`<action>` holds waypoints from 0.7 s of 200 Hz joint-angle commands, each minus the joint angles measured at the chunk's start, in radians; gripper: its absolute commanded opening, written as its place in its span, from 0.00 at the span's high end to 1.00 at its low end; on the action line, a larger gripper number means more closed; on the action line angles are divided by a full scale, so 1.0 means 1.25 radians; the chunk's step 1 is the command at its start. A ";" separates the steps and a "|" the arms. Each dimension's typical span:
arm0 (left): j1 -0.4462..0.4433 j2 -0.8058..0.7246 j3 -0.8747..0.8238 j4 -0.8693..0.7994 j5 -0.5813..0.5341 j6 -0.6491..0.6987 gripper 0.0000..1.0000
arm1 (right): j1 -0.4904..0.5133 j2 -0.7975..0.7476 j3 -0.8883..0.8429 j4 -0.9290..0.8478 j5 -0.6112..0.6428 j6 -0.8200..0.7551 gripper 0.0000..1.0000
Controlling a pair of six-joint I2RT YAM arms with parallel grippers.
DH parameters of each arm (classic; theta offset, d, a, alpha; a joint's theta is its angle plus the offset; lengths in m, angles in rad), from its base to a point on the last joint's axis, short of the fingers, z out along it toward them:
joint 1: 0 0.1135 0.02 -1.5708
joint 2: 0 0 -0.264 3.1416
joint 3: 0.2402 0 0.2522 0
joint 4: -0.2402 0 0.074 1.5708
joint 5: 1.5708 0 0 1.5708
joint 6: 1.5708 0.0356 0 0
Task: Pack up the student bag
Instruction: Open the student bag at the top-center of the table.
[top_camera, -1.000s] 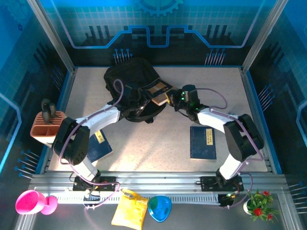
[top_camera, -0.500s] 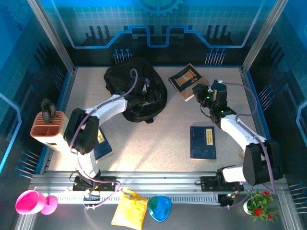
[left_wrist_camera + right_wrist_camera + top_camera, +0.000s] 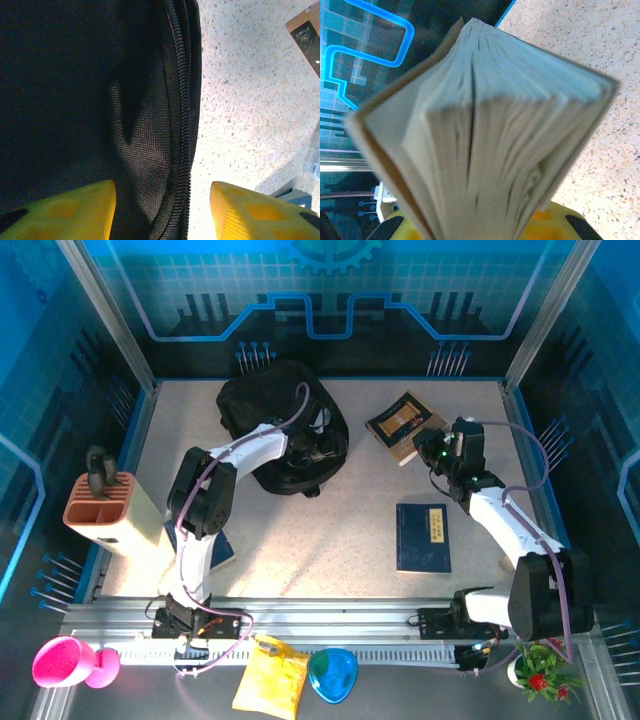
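Your surface (image 3: 330,510) carries everything, and the biggest thing on it is the student bag (image 3: 270,410), slumped in the upper centre-left of the overhead frame. No book is visibly sticking out of it, and whether anything is already inside you cannot tell from here.

Next in size, one blue book (image 3: 423,537) lies flat in the lower right of the surface, well apart from the bag. A second blue book (image 3: 222,552) lies at the lower left, partly under your left arm. Judge both as unpacked.

The brown book (image 3: 402,425) is tilted in the upper right, off to the side of the bag and apart from it. Your right gripper (image 3: 437,443) has it: the jaws are narrow and clamped on its near corner, and the wrist view looks straight into the fanned page edges. That book is in hand but not yet at the bag.

Your left gripper (image 3: 318,445) is at the bag's right edge. In its wrist view the jaws stand about half apart with nothing pinched between them, the black fabric and the zipper (image 3: 185,100) running just beyond the tips.

So reckon the job as early: the mouth needs holding open, the brown book needs carrying across, and two blue books remain.
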 commanded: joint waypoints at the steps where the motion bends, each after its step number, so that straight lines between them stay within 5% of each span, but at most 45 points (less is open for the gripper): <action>1: -0.005 0.025 0.036 -0.054 0.008 0.021 0.48 | -0.011 -0.017 0.010 0.042 -0.018 -0.009 0.98; 56: -0.003 0.034 0.071 -0.088 -0.038 0.032 0.70 | -0.011 -0.009 0.013 0.044 -0.024 -0.002 0.98; 140: 0.020 0.045 0.084 -0.087 -0.022 0.036 0.90 | -0.011 -0.010 0.014 0.039 -0.025 -0.006 0.98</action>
